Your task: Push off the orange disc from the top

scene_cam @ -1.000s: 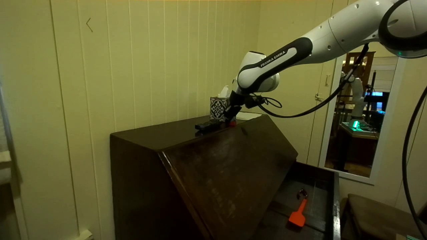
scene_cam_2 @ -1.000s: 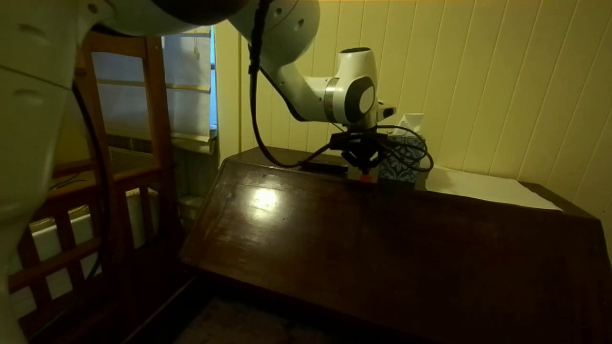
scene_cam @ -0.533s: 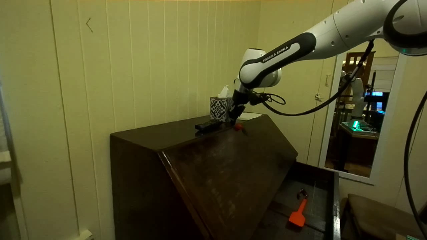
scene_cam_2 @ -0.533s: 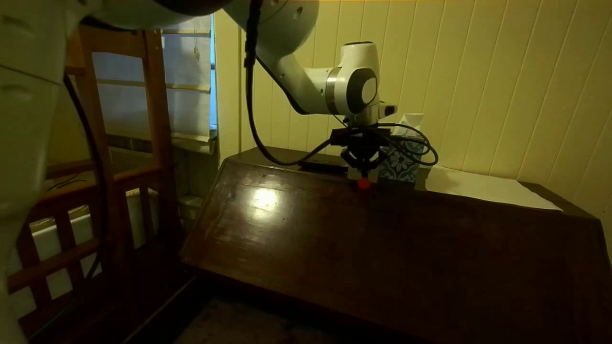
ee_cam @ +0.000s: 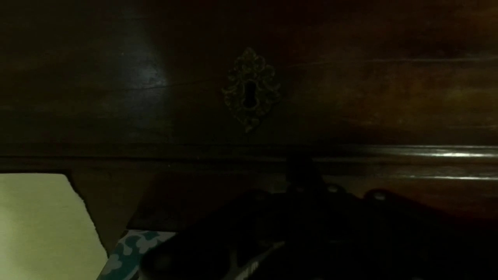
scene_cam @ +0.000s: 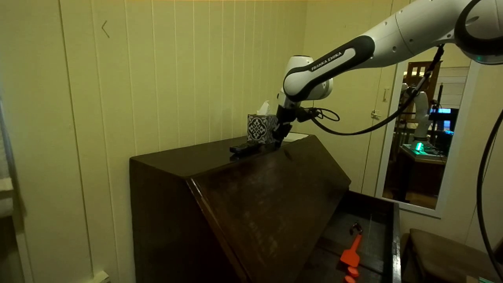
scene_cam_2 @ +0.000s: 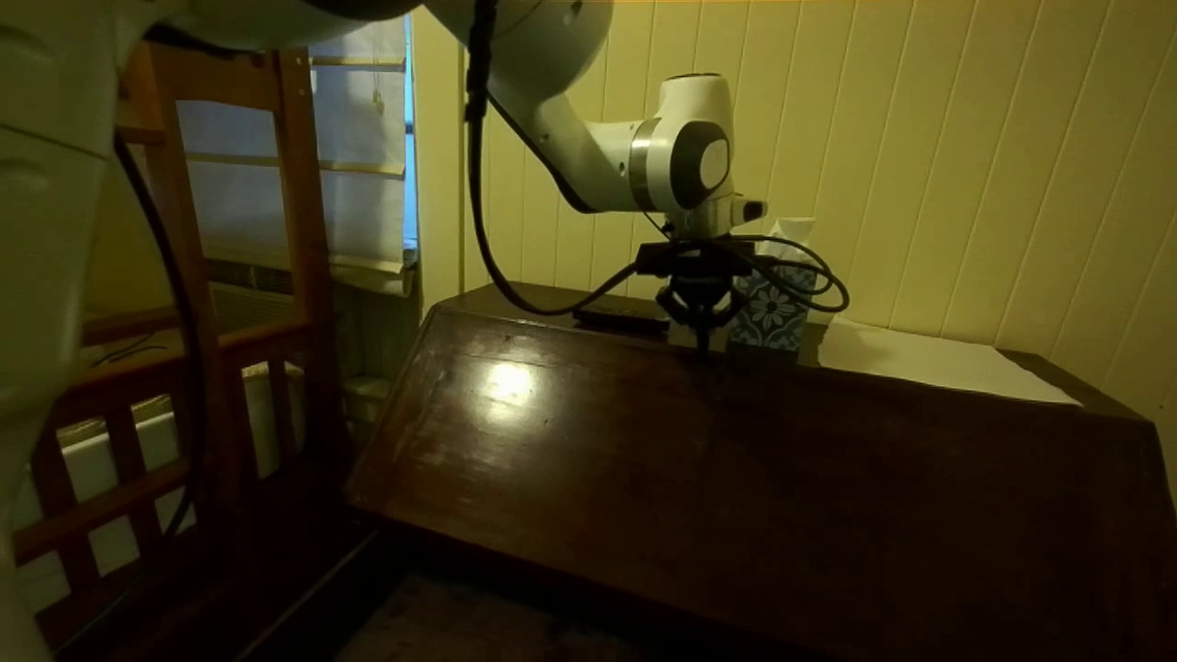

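The orange disc shows in an exterior view inside the open drawer, below the orange spatula. A second small orange round shape is just under it; I cannot tell whether it is another piece or a reflection. No orange shows on the dark brown top of the cabinet. My gripper is at the top's front edge, pointing down, beside the patterned box. In an exterior view its fingers are together with nothing between them. In the dark wrist view the fingertips overlap the front edge.
A patterned tissue box stands behind the gripper. A flat black object lies beside it on the top. White paper lies on the top. The sloping front panel drops toward the drawer, which holds an orange spatula.
The orange disc was at the fingertips on the top's front edge, then tipped onto the slope, and is now down in the drawer. The gripper moved forward toward the edge.
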### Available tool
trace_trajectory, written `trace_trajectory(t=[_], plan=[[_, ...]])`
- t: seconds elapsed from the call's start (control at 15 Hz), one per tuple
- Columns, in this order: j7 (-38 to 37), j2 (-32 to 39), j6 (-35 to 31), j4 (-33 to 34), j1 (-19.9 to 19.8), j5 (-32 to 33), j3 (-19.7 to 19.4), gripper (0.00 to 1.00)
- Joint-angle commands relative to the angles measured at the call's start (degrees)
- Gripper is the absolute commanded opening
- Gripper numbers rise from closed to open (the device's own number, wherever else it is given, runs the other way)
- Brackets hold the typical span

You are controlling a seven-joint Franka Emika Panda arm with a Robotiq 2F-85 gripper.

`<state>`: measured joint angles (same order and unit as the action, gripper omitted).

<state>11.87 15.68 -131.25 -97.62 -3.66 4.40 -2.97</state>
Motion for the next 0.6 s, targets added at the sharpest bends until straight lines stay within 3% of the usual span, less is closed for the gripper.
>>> trace_trajectory(t=[0.0, 0.27, 0.33, 0.4, 0.53], plan=[[-1.0, -1.8, 6.4, 2.5, -0.1, 0.4, 0.0, 0.00], [1.6, -6.0, 17.3, 4.0, -0.8, -3.0, 0.6, 0.00], [2.4, -7.2, 21.4, 4.1, -0.9, -4.0, 0.6, 0.26], [3.1, -8.5, 26.2, 4.5, -1.0, -4.6, 0.5, 0.28], [3.6, -10.6, 35.3, 4.9, -1.0, -6.2, -0.2, 0.41]])
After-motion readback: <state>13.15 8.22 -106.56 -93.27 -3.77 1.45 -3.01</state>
